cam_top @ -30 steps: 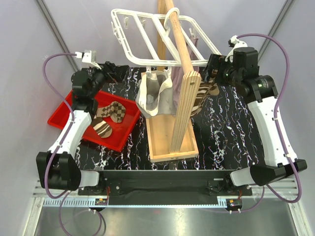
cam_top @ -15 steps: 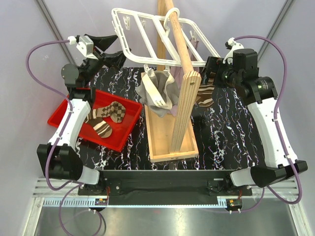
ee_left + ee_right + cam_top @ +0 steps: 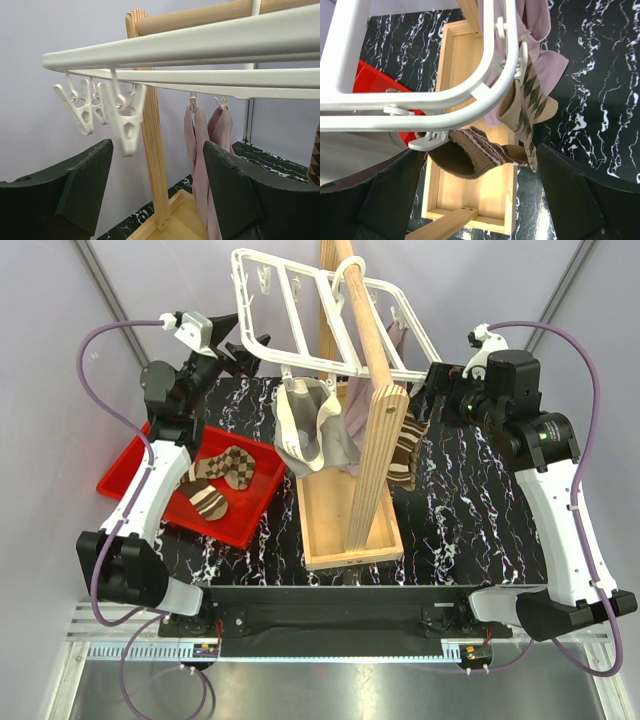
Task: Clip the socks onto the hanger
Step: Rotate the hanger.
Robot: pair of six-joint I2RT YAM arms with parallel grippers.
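The white hanger [image 3: 320, 310] hangs from the wooden stand's pole. Beige and grey socks [image 3: 312, 430] are clipped at its front. A brown patterned sock [image 3: 405, 445] hangs at its right corner and a mauve one [image 3: 398, 335] at the back. My left gripper [image 3: 248, 348] is open and empty at the hanger's left edge, just below free white pegs [image 3: 125, 120]. My right gripper [image 3: 437, 390] is open and empty; between its fingers [image 3: 580, 200] a brown striped sock [image 3: 470, 150] hangs from a peg [image 3: 427, 142], beside a diamond-patterned sock [image 3: 530, 100].
A red tray [image 3: 125, 470] at the left holds two brown-and-cream socks [image 3: 225, 472]. The wooden stand's box base [image 3: 345, 530] and its slanting pole [image 3: 375, 430] stand mid-table. Grey walls close in on both sides.
My left gripper rose at the hanger's left edge. My right gripper drew back slightly. The hanger and its socks swung a little.
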